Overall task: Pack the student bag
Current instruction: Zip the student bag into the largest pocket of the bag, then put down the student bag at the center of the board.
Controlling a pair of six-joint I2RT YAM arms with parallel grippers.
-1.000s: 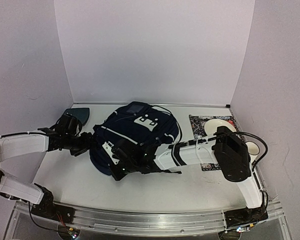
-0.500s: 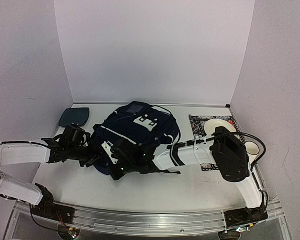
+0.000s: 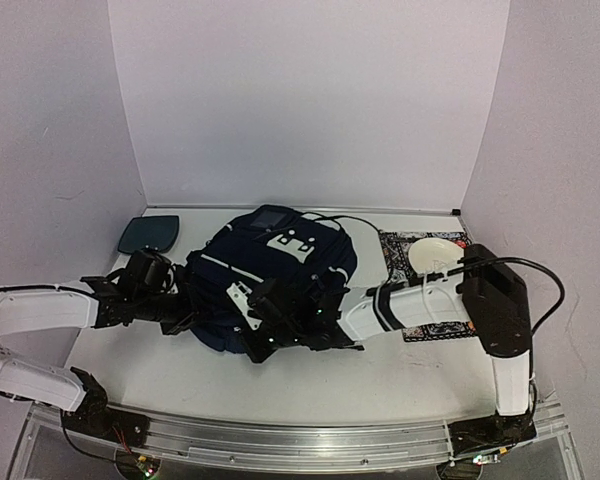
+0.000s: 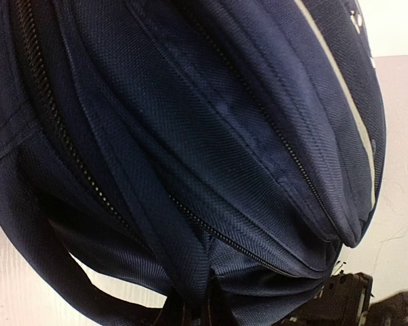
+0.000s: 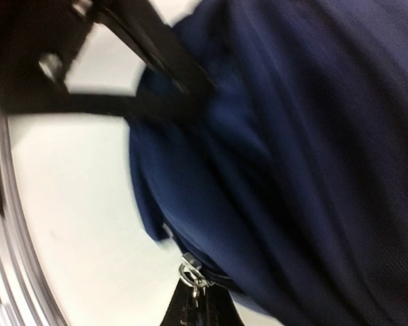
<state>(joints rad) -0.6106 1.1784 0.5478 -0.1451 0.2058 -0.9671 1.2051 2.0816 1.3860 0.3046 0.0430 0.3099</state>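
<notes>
The student bag (image 3: 280,262), dark navy with white stripes and patches, lies in the middle of the table. My left gripper (image 3: 185,318) is at its near left edge, shut on a fold of the bag's fabric (image 4: 202,299) beside a zip line. The bag (image 4: 211,136) fills the left wrist view. My right gripper (image 3: 258,340) is at the bag's near edge, shut on a silver zip pull (image 5: 194,270). Navy fabric of the bag (image 5: 299,170) and the black fingers of my left gripper show above it.
A dark teal flat pad (image 3: 148,235) lies at the back left. A patterned mat (image 3: 417,248) with a white plate (image 3: 438,255) lies right of the bag, partly under my right arm. A metal rail (image 3: 280,438) runs along the near edge.
My left gripper moved a little toward the near side along the bag's edge and shut on its fabric. My right gripper shifted slightly right with the zip pull, and the bag moved a little with it.
</notes>
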